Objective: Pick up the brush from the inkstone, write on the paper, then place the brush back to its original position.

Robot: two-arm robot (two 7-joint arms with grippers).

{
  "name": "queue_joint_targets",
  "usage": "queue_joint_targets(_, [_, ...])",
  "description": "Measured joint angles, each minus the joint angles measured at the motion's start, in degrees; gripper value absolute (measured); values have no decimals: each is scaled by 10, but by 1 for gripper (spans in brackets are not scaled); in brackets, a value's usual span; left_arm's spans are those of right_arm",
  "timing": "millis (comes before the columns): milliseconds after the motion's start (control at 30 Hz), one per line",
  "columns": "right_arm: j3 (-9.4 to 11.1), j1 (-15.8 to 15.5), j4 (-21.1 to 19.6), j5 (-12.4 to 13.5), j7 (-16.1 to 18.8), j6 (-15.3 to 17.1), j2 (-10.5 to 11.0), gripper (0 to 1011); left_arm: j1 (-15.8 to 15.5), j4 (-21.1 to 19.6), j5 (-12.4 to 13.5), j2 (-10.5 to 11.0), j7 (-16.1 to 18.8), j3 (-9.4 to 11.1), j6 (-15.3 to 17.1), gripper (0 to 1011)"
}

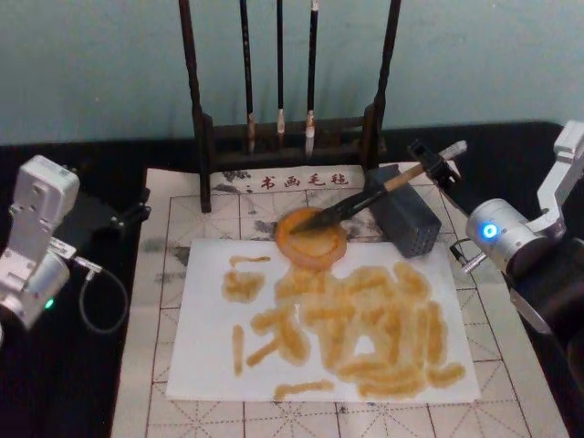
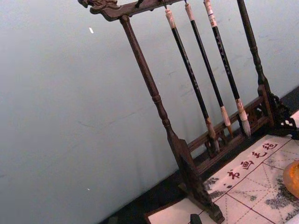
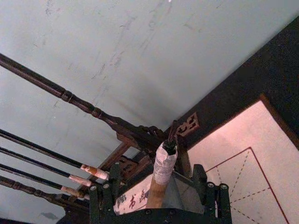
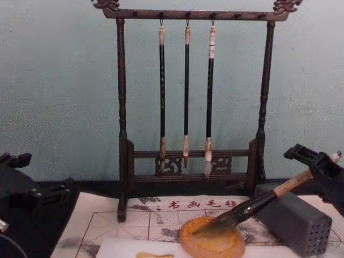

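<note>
Dim, even light, perhaps from overhead, with soft faint shadows.

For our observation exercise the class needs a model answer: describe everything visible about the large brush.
The brush is thick, with a tan wooden handle, a black lower section, dark bristles and a whitish wrapped end cap. It lies slanted, its tip resting in the orange inkstone and its handle passing over the grey block. The right gripper has open fingers on either side of its upper end, not clamping it.
</note>
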Motion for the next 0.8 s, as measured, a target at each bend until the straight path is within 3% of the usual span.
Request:
queue_joint_targets(200, [1, 0, -1, 0, 1, 1, 0, 1000, 0, 0, 0, 0, 0, 0, 0, 1001])
queue_joint_targets(433, [1, -1, -1, -1, 1, 1, 0, 865, 0, 0, 0, 0, 0, 0, 0, 1001])
queue_joint_targets(800, [2, -1, -2, -2, 2, 2, 0, 502, 0, 0, 0, 0, 0, 0, 0, 1001])
